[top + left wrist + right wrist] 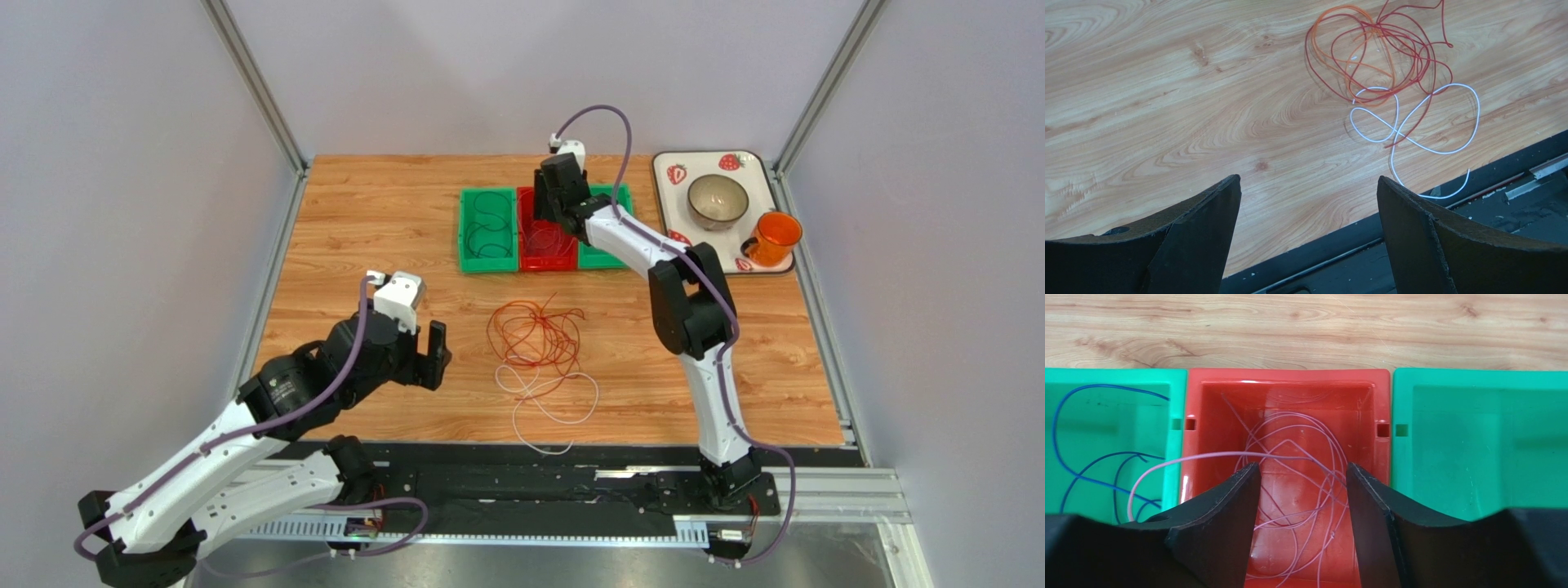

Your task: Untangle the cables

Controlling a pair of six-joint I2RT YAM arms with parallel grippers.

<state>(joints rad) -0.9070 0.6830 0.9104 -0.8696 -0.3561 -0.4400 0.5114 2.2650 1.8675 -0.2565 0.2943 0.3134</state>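
A tangle of cables lies mid-table: red and orange loops with a white cable trailing toward the near edge. In the left wrist view the red cable, an orange one and the white one sit up and to the right of my left gripper, which is open, empty and apart from them. My left gripper hangs left of the tangle. My right gripper is open over the red bin. A pink cable lies coiled in that bin, one loop crossing its left rim.
A green bin left of the red one holds a blue cable; another green bin is on the right. A strawberry tray with a bowl and orange cup stands back right. A black rail runs along the near edge.
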